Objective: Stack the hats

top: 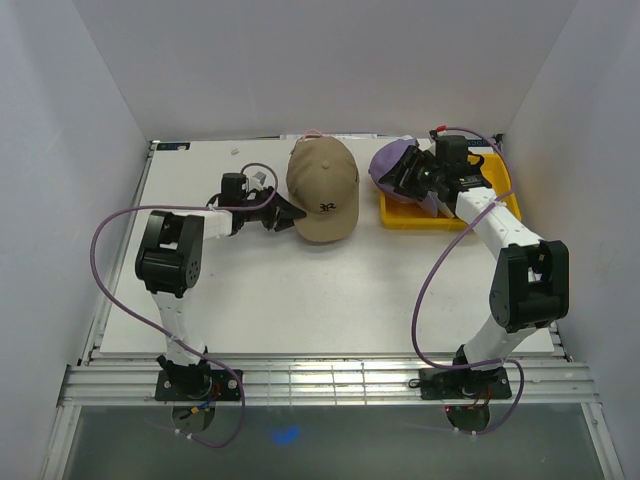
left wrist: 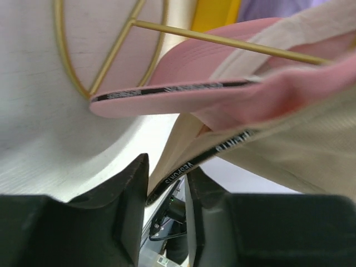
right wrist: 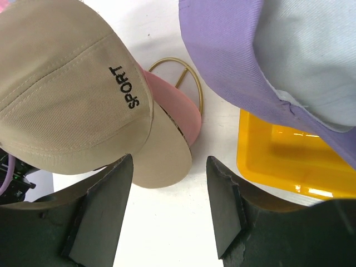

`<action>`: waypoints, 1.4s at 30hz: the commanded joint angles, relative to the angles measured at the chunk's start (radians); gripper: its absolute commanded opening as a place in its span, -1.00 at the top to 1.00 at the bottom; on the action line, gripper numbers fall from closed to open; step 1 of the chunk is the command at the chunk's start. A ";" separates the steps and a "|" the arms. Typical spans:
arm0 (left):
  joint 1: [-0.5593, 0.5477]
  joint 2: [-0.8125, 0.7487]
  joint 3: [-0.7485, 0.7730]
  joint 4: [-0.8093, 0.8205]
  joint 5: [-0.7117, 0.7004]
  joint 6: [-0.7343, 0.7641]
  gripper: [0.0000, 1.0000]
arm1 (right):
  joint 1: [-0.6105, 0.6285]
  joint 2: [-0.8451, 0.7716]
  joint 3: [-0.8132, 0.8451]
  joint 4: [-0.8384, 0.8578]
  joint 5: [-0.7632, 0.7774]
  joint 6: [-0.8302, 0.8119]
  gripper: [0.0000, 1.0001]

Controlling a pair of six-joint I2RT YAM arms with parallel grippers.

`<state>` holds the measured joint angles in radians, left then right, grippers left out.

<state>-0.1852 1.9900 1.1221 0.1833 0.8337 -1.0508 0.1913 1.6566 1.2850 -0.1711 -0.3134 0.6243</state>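
Note:
A beige hat (top: 322, 190) with a dark logo sits on top of a pink hat (right wrist: 181, 111) over the gold wire stand (right wrist: 175, 69) at mid-back of the table. My left gripper (top: 288, 212) is at the beige hat's left rim. In the left wrist view that rim (left wrist: 183, 167) runs down between the slightly parted jaws of the left gripper (left wrist: 167, 167), with the pink brim (left wrist: 167, 100) above. A purple hat (top: 390, 162) lies tilted at the yellow tray's left end. My right gripper (right wrist: 169, 161) stands open and empty above it.
The yellow tray (top: 505, 205) sits at the back right under the right arm's wrist. White walls close in the table (top: 300, 300) at the back and on both sides. Purple cables loop off both arms.

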 commanded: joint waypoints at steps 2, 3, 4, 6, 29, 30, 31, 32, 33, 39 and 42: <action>0.010 0.086 -0.053 -0.252 -0.214 0.054 0.15 | 0.004 -0.020 0.045 0.013 -0.004 -0.018 -0.22; 0.010 0.086 -0.050 -0.258 -0.216 0.057 0.09 | 0.004 -0.020 0.046 0.015 -0.004 -0.018 -0.22; 0.010 0.084 -0.050 -0.262 -0.217 0.058 -0.01 | 0.004 -0.018 0.048 0.013 -0.004 -0.018 -0.22; 0.010 0.081 -0.047 -0.262 -0.219 0.063 -0.07 | 0.005 -0.018 0.050 0.013 -0.004 -0.018 -0.22; 0.026 -0.032 0.061 -0.462 -0.263 0.219 -0.34 | 0.010 -0.001 0.292 -0.192 0.028 -0.124 -0.24; 0.027 -0.042 0.059 -0.467 -0.266 0.227 -0.36 | 0.008 -0.001 0.310 -0.209 0.042 -0.135 -0.25; 0.029 -0.051 0.059 -0.475 -0.271 0.235 -0.37 | 0.007 0.000 0.354 -0.253 0.049 -0.146 -0.25; 0.029 -0.068 0.058 -0.484 -0.277 0.247 -0.39 | 0.002 0.002 0.375 -0.272 0.059 -0.164 -0.25; 0.030 -0.077 0.053 -0.487 -0.277 0.253 -0.40 | -0.003 0.000 0.414 -0.289 0.072 -0.175 -0.25; 0.035 -0.138 0.035 -0.507 -0.277 0.293 -0.41 | -0.073 -0.006 0.542 -0.475 0.206 -0.280 -0.28; 0.038 -0.178 0.030 -0.519 -0.281 0.311 -0.41 | -0.148 -0.014 0.550 -0.527 0.226 -0.310 -0.29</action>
<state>-0.1543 1.9144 1.1606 -0.3077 0.5713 -0.7872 0.1127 1.6592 1.7992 -0.5827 -0.1688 0.3908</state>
